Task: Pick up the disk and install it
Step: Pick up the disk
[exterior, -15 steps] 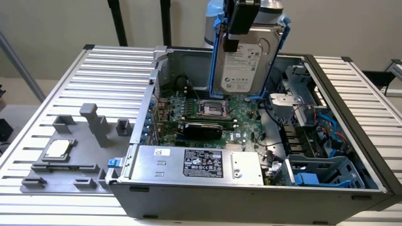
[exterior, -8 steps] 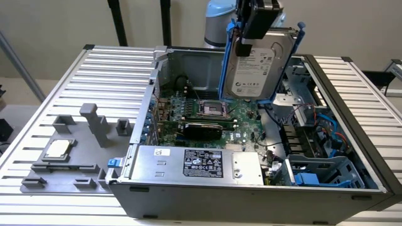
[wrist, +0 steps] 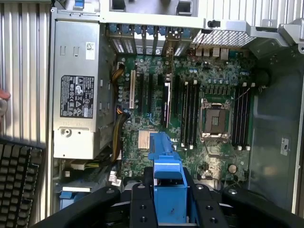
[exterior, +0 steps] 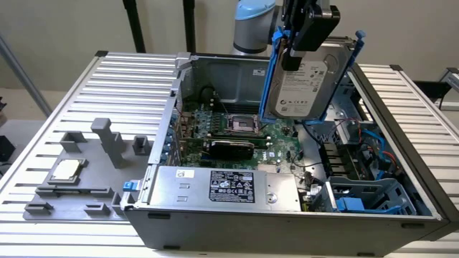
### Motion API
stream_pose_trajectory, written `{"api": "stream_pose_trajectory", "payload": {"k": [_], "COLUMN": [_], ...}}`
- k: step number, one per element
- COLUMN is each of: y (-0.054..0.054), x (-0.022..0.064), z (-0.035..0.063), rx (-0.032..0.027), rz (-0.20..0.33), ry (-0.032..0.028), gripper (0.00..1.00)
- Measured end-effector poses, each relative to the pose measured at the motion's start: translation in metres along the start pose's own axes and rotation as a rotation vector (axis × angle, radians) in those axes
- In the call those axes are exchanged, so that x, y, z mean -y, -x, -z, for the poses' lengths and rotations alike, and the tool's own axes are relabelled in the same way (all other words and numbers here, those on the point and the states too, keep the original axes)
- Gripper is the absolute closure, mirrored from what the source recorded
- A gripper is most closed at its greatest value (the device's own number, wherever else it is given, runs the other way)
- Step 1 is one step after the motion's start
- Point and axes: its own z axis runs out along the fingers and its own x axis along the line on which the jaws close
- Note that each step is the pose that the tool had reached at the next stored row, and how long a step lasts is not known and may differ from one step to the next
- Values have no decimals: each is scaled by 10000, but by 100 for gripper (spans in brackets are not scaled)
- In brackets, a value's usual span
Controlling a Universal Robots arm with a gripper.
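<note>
Gripper is clenched on the disk, pinching its upper end so that it hangs upright with the label facing out. It is held in the air over the inside of the open computer case, toward the exterior view's right. In the wrist view the end of a blue rail sits between the black fingers, above the motherboard.

I judge the disk to be stiff and fairly heavy for its size. Its metal faces look smooth enough to slip, and it would take knocks badly. The plastic rails probably flex a little. The narrow edges near the rails look the safest place to hold, not the label face.

Counted: one disk with two blue rails, one gripper, one case, one silver power supply, one blue drive cage in the case's near corner, and one small chip near the table's near-left corner.
</note>
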Motion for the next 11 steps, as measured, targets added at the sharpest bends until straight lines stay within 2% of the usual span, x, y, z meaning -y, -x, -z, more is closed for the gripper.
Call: {"api": "stream_pose_trajectory", "payload": {"k": [11], "y": [-274], "x": [126], "z": [12], "rx": [0], "rz": [0], "ry": [0], "gripper": [67]}}
